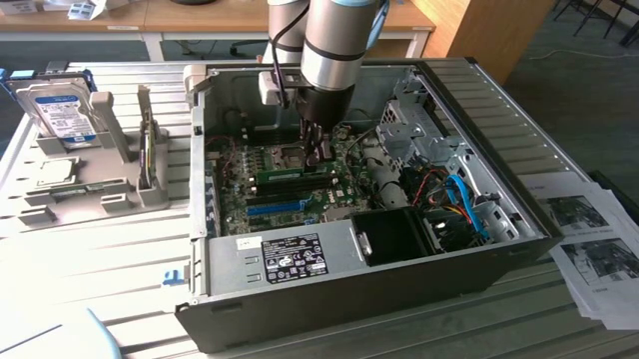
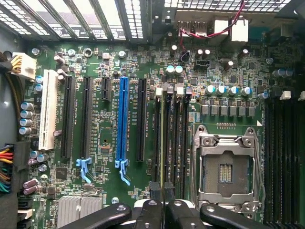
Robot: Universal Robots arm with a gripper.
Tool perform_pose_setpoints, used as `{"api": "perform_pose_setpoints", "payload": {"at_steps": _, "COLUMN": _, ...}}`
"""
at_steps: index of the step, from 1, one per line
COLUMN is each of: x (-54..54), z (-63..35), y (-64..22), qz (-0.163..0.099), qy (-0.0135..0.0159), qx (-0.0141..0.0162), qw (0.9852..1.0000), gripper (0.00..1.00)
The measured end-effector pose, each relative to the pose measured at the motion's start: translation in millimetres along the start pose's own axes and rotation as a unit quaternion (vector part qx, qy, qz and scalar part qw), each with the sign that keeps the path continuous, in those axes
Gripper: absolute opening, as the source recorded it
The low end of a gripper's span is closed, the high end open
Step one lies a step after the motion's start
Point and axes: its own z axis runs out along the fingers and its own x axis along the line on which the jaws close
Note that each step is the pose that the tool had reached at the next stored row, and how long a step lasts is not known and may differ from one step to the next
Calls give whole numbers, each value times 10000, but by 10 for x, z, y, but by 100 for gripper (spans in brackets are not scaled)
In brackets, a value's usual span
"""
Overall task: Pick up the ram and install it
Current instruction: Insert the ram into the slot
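4 black slots [image 2: 183, 143] hem the ram [image 1: 280, 177], pinched edge-on in the clenched gripper [image 2: 163, 210]. From the ram in the exterior view, the processor socket [image 1: 289, 155] sits at 12 o'clock, the blue slot [image 1: 274, 207] at 6, cables [image 1: 454, 196] at 3 and the case wall [image 1: 200, 172] at 9.

No text legible. Hard drive label [image 1: 58, 112], black case sticker [image 1: 292, 258], printed sheets [image 1: 589, 239], motherboard silkscreen [image 2: 130, 119]: lettering present, unreadable.

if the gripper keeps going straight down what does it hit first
Probably the black memory slots beside the processor socket; the gripper, seemingly shut on the ram, hangs right over them.
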Motion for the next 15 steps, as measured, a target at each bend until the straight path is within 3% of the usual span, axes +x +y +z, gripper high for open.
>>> {"api": "perform_pose_setpoints", "payload": {"at_steps": 15, "x": 24, "z": 21, "y": -1, "qz": 64, "qy": -4, "qx": 0, "qw": 10000, "gripper": 11}}
